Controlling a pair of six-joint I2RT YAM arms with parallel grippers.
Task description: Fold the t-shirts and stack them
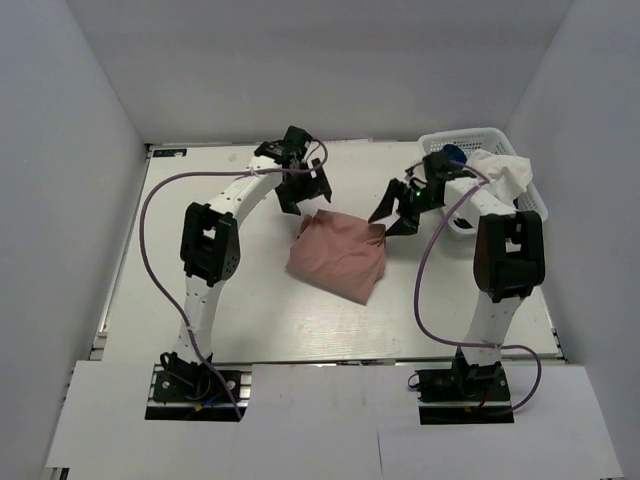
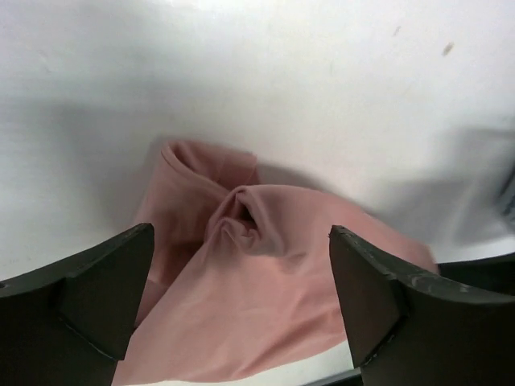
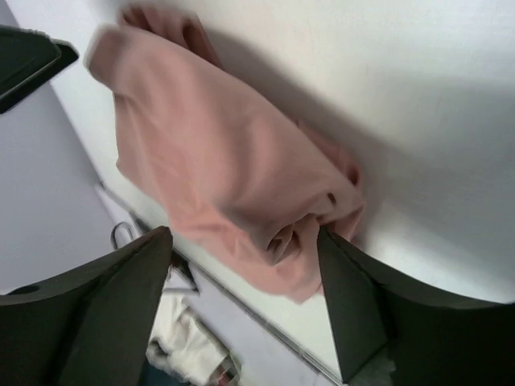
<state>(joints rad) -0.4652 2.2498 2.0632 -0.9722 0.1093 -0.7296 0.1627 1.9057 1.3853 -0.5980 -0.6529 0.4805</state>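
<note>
White desk [image 1: 200, 300], pink shirt [image 1: 338, 255] in the middle; left hand [image 1: 308, 200] and right hand [image 1: 392, 222] open over it; basket [image 1: 470, 133] at two o'clock.

One pink t-shirt [image 1: 338, 255], one white t-shirt [image 1: 500, 172], one blue t-shirt [image 1: 455, 154], one basket [image 1: 475, 133].

My fingers [image 2: 96, 297] are matt black plastic, scuffed along the edges. The pink t-shirt [image 1: 337, 257] is soft, smooth cloth, dull and creased. The table [image 1: 200, 250] is smooth, faintly shiny white; the basket [image 1: 478, 133] is white plastic mesh.
</note>
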